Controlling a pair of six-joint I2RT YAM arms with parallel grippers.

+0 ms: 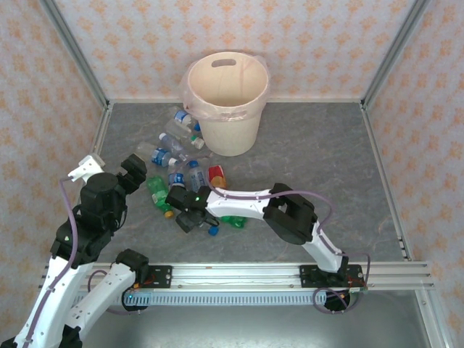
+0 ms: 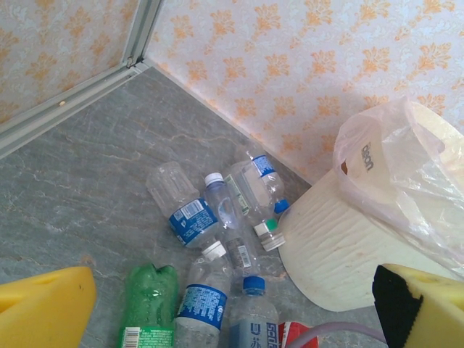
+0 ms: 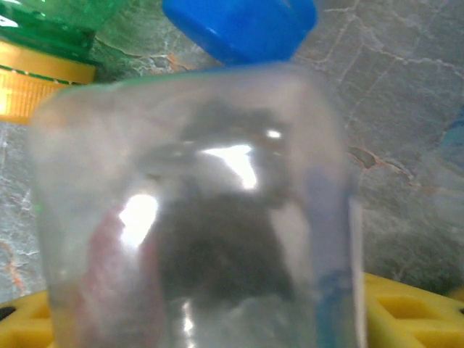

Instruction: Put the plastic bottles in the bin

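Bottles point(image 1: 177, 156) lie scattered on the grey worktop point(image 1: 326, 159), to the left of and in front of the bin point(image 1: 221, 127). The bin stands upright near the back wall, with a clear liner point(image 2: 406, 167) draped over its rim. Several clear bottles with blue labels lie close to the bin's foot, and a green bottle point(image 2: 148, 304) lies nearer the arms.

The left pincer point(image 1: 133, 172) hangs above the left side of the heap. Its yellow fingers point(image 2: 43, 308) are spread wide and hold nothing.

The right pincer point(image 1: 190, 217) is low at the near edge of the heap. A clear bottle point(image 3: 196, 217) lies between its yellow fingers point(image 3: 406, 312), with a blue cap point(image 3: 239, 25) just beyond. Whether the fingers press on that bottle, I cannot tell.
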